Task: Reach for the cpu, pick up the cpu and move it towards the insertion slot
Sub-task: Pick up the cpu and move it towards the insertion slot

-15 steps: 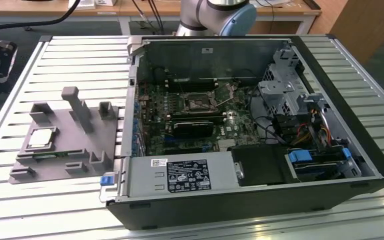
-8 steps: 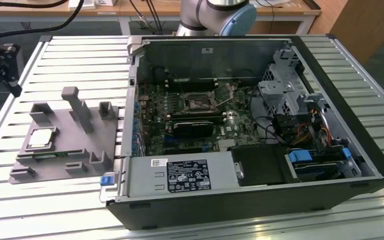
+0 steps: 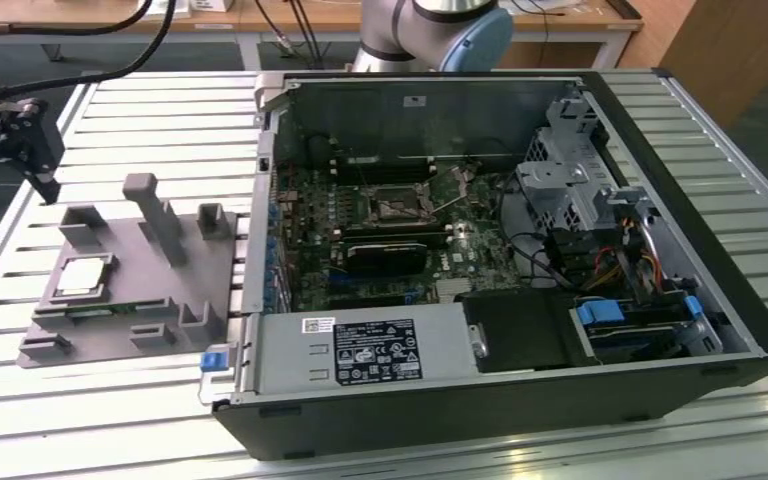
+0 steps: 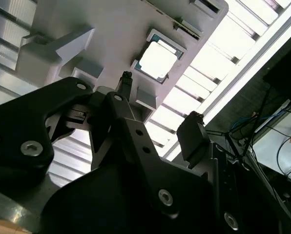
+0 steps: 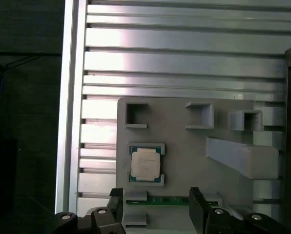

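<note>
Exterior view: we note the cpu (image 3: 81, 277) seated in the grey tray (image 3: 137, 285) near the bench (image 3: 157, 110) edge, well apart from the insertion slot (image 3: 394, 205). First wrist view: pincer (image 5: 155, 194) spread, empty; cpu lies ahead of its gap, untouched. Second wrist view: same.

The gripper (image 5: 155, 209) hangs with jaws spread wide; in the exterior view it seems to sit far upper left.

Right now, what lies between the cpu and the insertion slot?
In the exterior view, the grey tray's upright posts and the computer case's side wall stand between the cpu and the insertion slot.
</note>
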`<state>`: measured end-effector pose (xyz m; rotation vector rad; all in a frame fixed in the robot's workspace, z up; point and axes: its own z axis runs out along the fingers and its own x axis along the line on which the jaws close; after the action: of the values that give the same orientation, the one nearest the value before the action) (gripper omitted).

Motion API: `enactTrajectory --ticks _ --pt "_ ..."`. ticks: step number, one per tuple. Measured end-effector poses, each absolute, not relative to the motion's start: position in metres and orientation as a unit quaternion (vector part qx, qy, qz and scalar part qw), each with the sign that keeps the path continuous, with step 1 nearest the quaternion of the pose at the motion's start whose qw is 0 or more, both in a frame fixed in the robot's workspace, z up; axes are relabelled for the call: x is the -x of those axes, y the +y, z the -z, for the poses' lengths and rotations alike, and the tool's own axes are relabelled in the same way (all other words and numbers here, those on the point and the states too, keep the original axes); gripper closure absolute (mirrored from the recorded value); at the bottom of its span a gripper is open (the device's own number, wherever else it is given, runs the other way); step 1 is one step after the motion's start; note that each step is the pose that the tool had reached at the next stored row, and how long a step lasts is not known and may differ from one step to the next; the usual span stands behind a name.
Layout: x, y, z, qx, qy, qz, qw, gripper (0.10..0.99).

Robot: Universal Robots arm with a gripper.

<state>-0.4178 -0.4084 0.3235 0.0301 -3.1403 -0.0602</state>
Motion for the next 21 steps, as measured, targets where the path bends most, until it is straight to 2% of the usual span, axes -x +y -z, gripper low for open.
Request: enactTrajectory --ticks 8,9,21 --pt "0.419 -0.409 -0.309 -0.010 -1.000 0.019 0.000 0.427" --pt "0.419 -0.409 -0.307 -0.010 -1.000 0.019 0.000 0.365" --pt "0.424 -0.410 -0.285 -0.010 -1.000 0.019 0.000 0.365"
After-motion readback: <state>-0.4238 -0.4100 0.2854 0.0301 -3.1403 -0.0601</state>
